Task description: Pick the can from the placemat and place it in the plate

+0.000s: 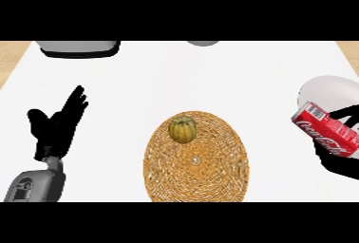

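Holding the can (325, 131) in our right hand (345, 161), we have it lifted clear of the placemat (196, 163) and tilted, its top leaning toward the left edge of the white plate (326, 92) at the far right of the bench (175, 76). The fingers (348, 113) are curled round the can's body. The risk, as we judge it, lies in the tilt: set down at this slant, the can could land on its edge or catch the plate's rim and roll off. Releasing before it stands level over the plate's middle would cause that. The right hand enters from the lower right, mostly cut off by the view. Our left hand (57, 124) rests open at the left, fingers apart and pointing up. A small squash (182, 129) remains on the placemat.
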`<state>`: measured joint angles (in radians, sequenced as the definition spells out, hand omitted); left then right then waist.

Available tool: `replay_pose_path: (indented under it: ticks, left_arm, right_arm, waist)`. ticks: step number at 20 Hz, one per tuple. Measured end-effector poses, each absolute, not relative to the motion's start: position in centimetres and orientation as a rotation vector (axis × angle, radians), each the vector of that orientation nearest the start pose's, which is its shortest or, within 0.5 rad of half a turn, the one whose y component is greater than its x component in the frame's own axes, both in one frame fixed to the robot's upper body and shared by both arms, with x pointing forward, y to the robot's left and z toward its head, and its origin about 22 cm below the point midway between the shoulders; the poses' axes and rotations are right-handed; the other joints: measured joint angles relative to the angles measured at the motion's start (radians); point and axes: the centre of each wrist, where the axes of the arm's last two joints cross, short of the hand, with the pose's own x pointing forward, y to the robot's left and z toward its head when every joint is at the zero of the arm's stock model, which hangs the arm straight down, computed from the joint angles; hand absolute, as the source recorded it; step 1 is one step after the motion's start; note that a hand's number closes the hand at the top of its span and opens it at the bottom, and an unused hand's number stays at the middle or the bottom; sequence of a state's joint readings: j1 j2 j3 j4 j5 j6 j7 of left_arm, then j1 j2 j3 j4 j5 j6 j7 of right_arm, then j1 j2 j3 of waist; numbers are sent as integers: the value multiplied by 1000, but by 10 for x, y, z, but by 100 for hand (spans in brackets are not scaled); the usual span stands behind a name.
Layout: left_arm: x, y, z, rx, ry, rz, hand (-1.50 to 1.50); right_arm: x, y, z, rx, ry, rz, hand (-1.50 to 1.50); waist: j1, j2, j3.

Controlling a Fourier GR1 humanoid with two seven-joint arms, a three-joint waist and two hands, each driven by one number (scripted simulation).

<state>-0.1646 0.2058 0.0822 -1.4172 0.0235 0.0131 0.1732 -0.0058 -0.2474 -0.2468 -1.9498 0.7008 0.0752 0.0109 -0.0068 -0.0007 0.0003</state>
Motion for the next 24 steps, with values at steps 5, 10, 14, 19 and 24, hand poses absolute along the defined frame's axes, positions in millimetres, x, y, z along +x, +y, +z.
replay_pose_path:
  ticks: [5, 10, 14, 19, 24]
  left_arm:
    - [287, 284, 29, 178, -1408, -84, 0]
    - [286, 288, 21, 176, -1403, -85, 0]
    - [289, 288, 18, 164, -1406, -89, 0]
    - [288, 287, 22, 162, -1410, -98, 0]
    - [289, 277, 17, 165, -1413, -95, 0]
  right_arm:
    - [242, -372, 122, -1056, -1644, 502, 150]
    - [258, -417, 106, -1083, -1592, 495, 150]
    - [270, -451, 95, -1101, -1513, 557, 150]
    - [280, -480, 76, -971, -1402, 568, -150]
    - [289, -498, 65, -858, -1418, 624, -150]
  waist:
    - [7, 1, 0]
    - [11, 3, 0]
    - [17, 5, 1]
    - [27, 7, 1]
    - [27, 8, 2]
